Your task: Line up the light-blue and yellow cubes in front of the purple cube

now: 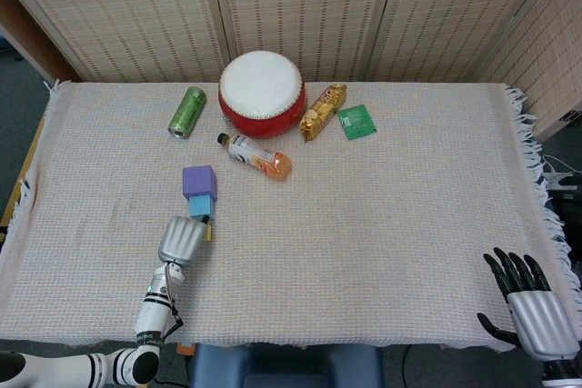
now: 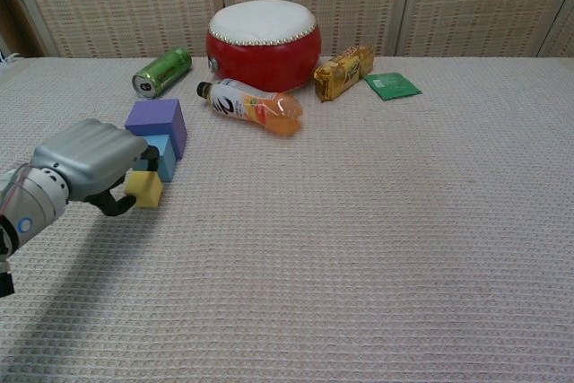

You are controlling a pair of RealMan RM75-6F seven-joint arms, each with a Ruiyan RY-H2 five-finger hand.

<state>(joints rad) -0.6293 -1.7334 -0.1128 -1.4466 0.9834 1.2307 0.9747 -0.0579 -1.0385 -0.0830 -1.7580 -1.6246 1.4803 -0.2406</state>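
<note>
The purple cube stands left of the table's middle. Directly in front of it and touching it sits the light-blue cube, partly hidden by my left hand. That left hand pinches the small yellow cube just in front of the light-blue one, low at the cloth; whether it touches the cloth I cannot tell. My right hand rests at the front right corner with its fingers spread and nothing in it.
A red drum stands at the back, with a green can to its left, an orange drink bottle lying in front, and a snack pack and green packet to its right. A woven cloth covers the table.
</note>
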